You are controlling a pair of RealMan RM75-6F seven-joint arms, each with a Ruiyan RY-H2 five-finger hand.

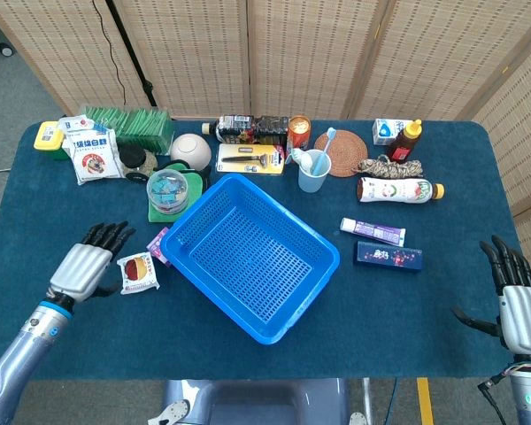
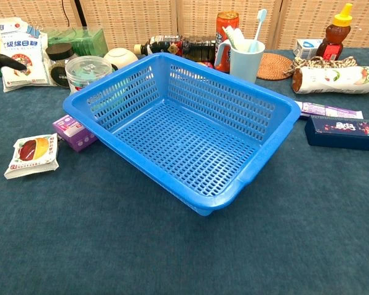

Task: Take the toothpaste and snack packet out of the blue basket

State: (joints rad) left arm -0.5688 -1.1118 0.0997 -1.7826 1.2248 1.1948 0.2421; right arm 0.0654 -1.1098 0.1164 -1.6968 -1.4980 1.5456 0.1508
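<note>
Now, at the lower edges of the head view, both hands are low and hold nothing: the left hand point(image 1: 81, 266) in the lower left has its fingers spread apart, and the right hand point(image 1: 517, 305) in the lower right also shows straight, separated fingers. Just beside the left hand, the snack packet point(image 1: 138, 271) lies flat on the table point(image 1: 407, 310), outside the blue basket point(image 1: 250, 255), near its left corner. In the middle of the frame, the basket looks empty; I see only its mesh floor. To the right of the basket, the toothpaste point(image 1: 373, 231) lies on the cloth, with a dark box point(image 1: 388, 257) below it in the picture. So I judge both things are already out.

The packet seems light, thin and soft, with a glossy, slippery film; its sealed edge is the best place for a pinch, because the middle would crumple. The toothpaste tube looks light and a little squeezable, and it may roll, so it is better to hold it across the body near the stiff cap end.

In the upper part, bottles, a cup with a toothbrush point(image 1: 315, 168) and other packets stand in a row.
</note>
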